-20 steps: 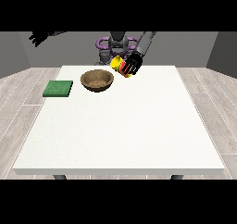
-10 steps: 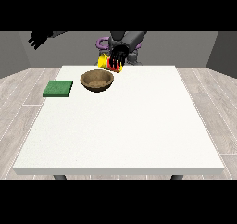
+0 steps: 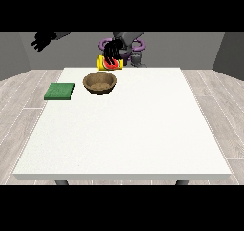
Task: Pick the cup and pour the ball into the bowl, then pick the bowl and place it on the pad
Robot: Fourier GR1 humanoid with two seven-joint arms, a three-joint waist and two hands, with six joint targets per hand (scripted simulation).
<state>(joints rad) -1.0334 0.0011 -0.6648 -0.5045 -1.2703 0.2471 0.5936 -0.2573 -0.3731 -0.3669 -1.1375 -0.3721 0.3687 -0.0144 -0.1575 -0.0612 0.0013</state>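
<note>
A yellow and red cup [image 3: 108,64] lies tipped on its side in the air, just above the far rim of the brown bowl [image 3: 100,83]. The hand at the view's right [image 3: 114,52] is curled round the cup from above. I cannot make out the ball. The bowl stands on the white table [image 3: 124,130] near its far edge. A green pad [image 3: 60,91] lies flat on the table to the left of the bowl. The hand at the view's left [image 3: 44,40] is raised high off to the left of the table, away from everything.
The robot's torso [image 3: 128,48] stands behind the table's far edge, right behind the cup. Grey plank floor surrounds the table.
The hand at the view's right has carried the cup leftward and tipped it over the bowl's far rim. The bowl, pad and other hand have stayed put.
</note>
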